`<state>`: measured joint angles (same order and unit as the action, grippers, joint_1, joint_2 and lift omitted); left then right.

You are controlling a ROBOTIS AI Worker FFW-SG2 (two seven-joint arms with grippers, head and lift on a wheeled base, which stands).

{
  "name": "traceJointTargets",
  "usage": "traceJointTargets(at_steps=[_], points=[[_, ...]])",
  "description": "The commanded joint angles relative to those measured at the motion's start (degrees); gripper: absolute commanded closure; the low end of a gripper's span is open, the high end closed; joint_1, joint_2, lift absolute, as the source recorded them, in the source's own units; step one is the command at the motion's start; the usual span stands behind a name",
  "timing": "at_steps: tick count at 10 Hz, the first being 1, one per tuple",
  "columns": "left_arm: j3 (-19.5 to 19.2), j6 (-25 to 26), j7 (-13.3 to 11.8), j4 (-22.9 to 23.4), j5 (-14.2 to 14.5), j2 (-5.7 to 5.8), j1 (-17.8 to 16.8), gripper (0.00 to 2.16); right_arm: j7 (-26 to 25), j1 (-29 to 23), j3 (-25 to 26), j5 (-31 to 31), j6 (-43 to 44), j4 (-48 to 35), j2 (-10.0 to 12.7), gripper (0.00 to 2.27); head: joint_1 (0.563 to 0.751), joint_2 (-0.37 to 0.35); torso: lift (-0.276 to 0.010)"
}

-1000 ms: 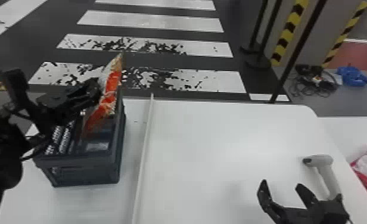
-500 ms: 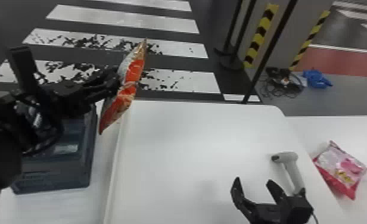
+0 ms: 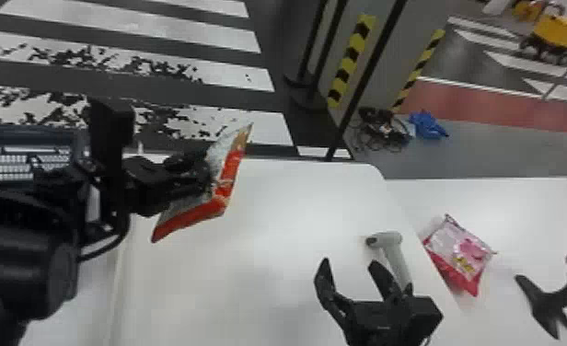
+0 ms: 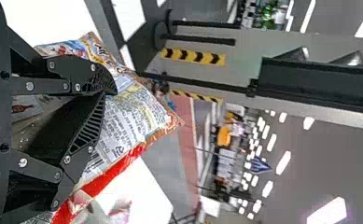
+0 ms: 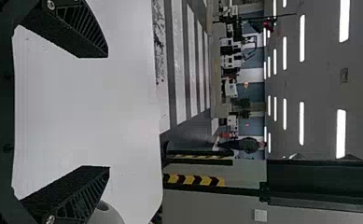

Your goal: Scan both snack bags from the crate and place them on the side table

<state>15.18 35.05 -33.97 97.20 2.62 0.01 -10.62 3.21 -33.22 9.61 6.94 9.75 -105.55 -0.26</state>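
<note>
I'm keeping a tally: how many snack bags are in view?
2. One is in the left gripper, over the white table; the other, pink and red, lies on the side table. The left arm partly covers the crate, so more could hide there.

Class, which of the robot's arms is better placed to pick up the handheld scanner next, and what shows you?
The right, I'd judge. The right claw is open and empty, close to the scanner on the table, while the left claw is shut on a snack bag.
</note>
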Motion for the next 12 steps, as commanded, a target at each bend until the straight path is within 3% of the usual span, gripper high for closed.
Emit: traceJointTargets(at_steps=[1,4,6,7,8,10,12], points=[[5.21,-1.34,3.56,-5.44,-1.04,-0.15,-0.72,2.14,-0.04,-0.97,-0.38,1.41,4.7,-1.5,0.31,0.07,0.695,-0.35,-0.098],[15.84,-3.98,15.52,-12.3,0.19,-0.15,-1.24,2.14,-0.04,-1.94,-1.61,1.5,5.58,-3.78,0.31,0.07,0.695,-0.35,-0.098],[22.0,-5.74,23.08,-16.69,4.67,-0.15,-3.26,2.14,-0.04,-2.2,-1.79,1.5,5.58,-3.87,0.31,0.07,0.695,-0.35,-0.098],[24.19,-5.74,25.27,-16.78,5.46,-0.15,-3.26,2.14,-0.04,-2.29,-1.79,1.5,5.76,-3.96,0.31,0.07,0.695,-0.35,-0.098],[26.13,-5.74,26.5,-16.69,6.61,-0.15,-3.18,1.97,-0.13,-2.38,-1.61,1.59,5.58,-3.96,0.31,0.07,0.695,-0.35,-0.098],[27.18,-5.74,26.85,-16.69,9.77,-0.15,-2.82,0.0,-0.04,-2.11,-1.7,2.11,5.58,-3.87,0.31,0.07,0.695,-0.35,-0.098],[26.48,-5.56,27.03,-16.34,10.21,-0.15,-2.39,0.03,-0.04,-2.03,-1.7,2.2,5.58,-3.78,0.31,0.07,0.695,-0.35,-0.098]])
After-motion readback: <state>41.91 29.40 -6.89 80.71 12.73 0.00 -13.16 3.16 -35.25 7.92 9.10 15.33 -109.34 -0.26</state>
